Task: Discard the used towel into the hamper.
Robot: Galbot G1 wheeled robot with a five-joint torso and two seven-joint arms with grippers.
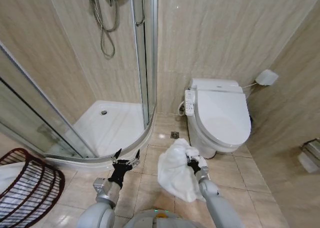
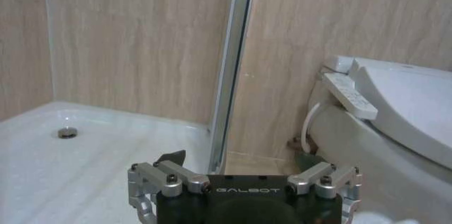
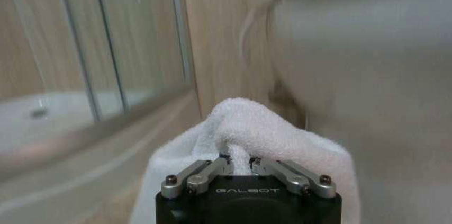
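Observation:
A white towel (image 1: 176, 170) hangs in folds from my right gripper (image 1: 192, 161), which is shut on its upper edge above the tiled floor in front of the toilet. From the right wrist, the towel (image 3: 247, 128) bulges over my right gripper (image 3: 238, 156). The hamper (image 1: 30, 188), a dark reddish-brown wire basket, stands at the lower left of the head view. My left gripper (image 1: 126, 157) is open and holds nothing, raised near the shower tray's curved edge. The left wrist view has that gripper (image 2: 240, 163) spread wide.
A white toilet (image 1: 220, 115) stands against the back wall on the right, with a floor drain (image 1: 174, 135) beside it. The glass shower enclosure (image 1: 107, 123) fills the left half. Beige floor tiles lie between the hamper and my arms.

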